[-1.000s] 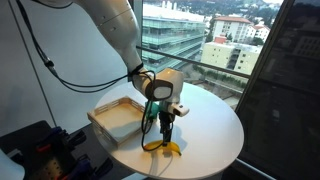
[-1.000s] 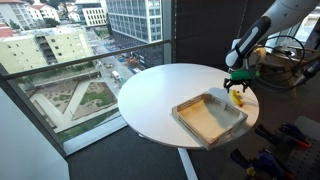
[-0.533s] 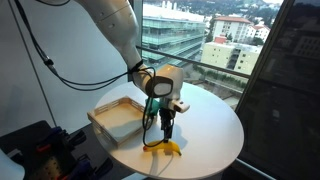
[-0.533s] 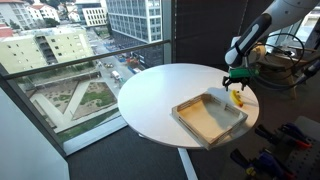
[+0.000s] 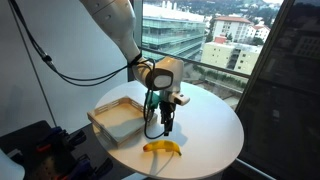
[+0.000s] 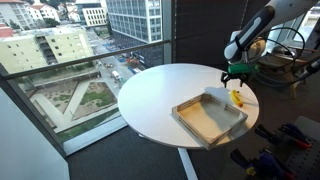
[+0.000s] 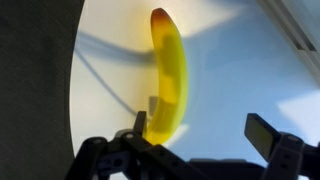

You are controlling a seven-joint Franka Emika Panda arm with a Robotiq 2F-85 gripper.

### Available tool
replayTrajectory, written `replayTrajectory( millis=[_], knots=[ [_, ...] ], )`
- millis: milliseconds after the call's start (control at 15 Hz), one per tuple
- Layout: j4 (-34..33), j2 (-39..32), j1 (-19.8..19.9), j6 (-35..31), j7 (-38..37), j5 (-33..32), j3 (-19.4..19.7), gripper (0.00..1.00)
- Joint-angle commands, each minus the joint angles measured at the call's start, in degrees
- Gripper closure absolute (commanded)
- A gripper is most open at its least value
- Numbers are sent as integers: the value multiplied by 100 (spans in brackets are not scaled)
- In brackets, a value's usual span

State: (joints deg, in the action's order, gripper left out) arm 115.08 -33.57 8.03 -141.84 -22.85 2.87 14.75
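A yellow banana (image 5: 162, 148) lies on the round white table (image 5: 215, 130) near its edge; it also shows in an exterior view (image 6: 237, 98) and in the wrist view (image 7: 168, 70). My gripper (image 5: 162, 128) hangs open and empty a little above the table, just behind the banana, and shows in an exterior view (image 6: 237, 83) too. In the wrist view the open jaws (image 7: 200, 130) frame bare table, with the banana by one finger.
A shallow wooden tray (image 5: 118, 118) sits on the table beside the gripper, also in an exterior view (image 6: 205, 115). Large windows with a city view stand behind the table. Dark equipment (image 5: 35, 150) sits on the floor near the table.
The gripper has risen off the banana and stands higher above the table. The banana stays flat on the table.
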Motion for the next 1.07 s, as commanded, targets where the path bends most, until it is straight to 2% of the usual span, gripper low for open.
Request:
replayTrajectory(
  millis=[0, 1000],
  knots=[
    [150, 357, -19, 237, 149, 16, -24, 0],
    [339, 1173, -208, 741, 461, -68, -266, 0]
  ],
)
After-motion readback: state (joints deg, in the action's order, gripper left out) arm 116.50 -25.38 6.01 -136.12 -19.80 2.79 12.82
